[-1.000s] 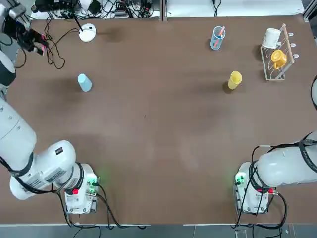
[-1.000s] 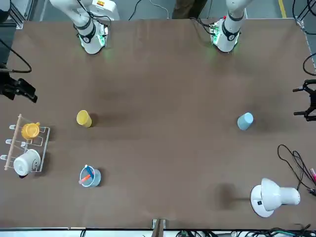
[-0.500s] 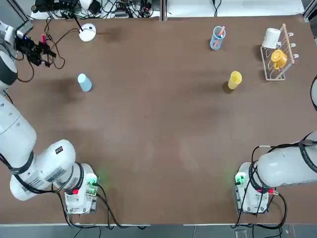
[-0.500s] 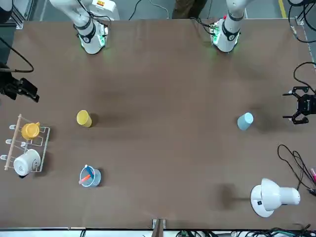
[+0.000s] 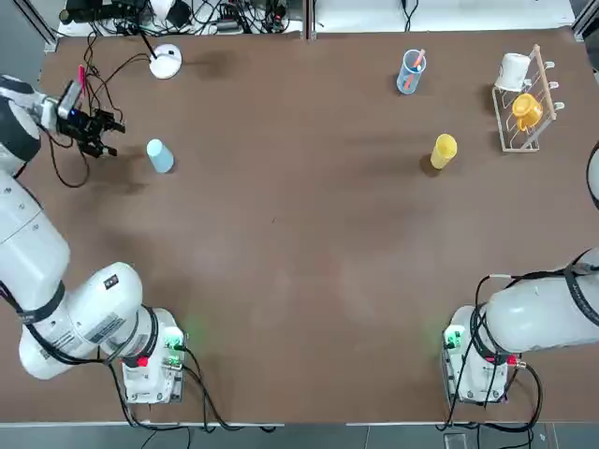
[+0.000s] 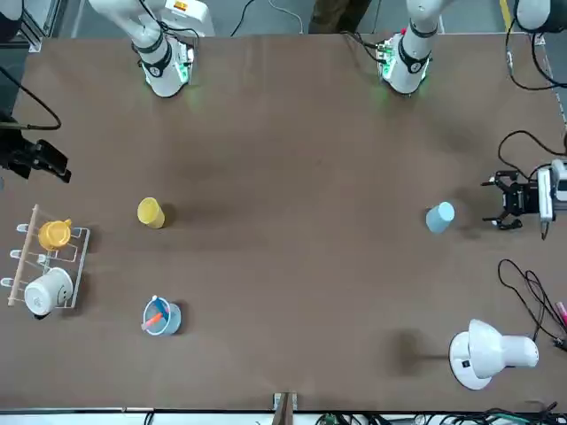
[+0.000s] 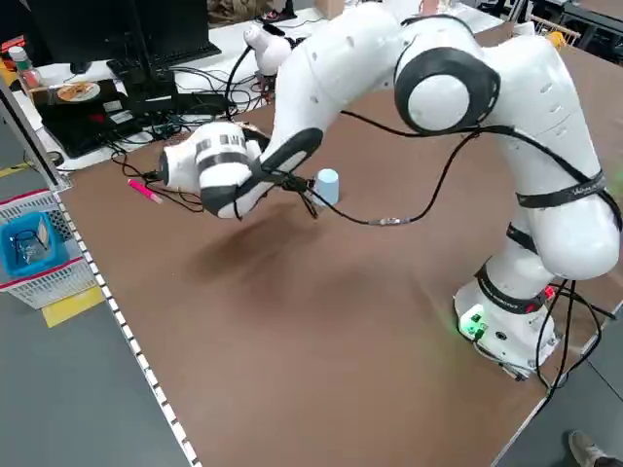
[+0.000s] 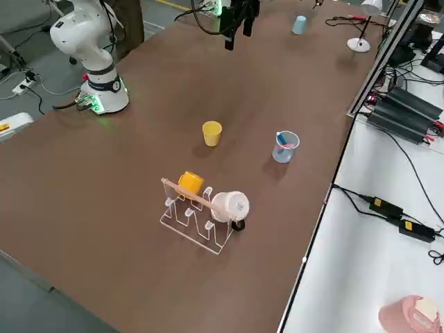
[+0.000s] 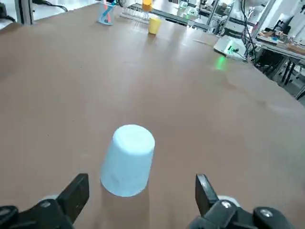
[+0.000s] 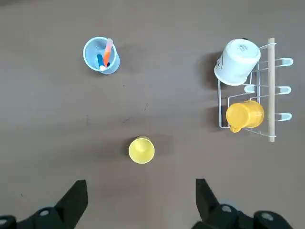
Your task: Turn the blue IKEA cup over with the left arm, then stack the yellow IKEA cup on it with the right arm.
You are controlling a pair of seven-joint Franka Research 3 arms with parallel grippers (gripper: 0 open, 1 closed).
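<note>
Step one, approach: left gripper (image 5: 105,137) wide open, empty, just left of blue cup (image 5: 160,155), upper left of top view. Next: straddle cup, close, flip. Right gripper (image 10: 140,202) open, empty, above yellow cup (image 10: 141,150).

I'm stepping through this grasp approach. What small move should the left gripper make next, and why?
Probably ease the left gripper forward until its open fingers straddle the blue IKEA cup. The cup stands mouth-down on the table, a short gap ahead of the fingertips and roughly centred between them in the wrist view, still untouched.
</note>
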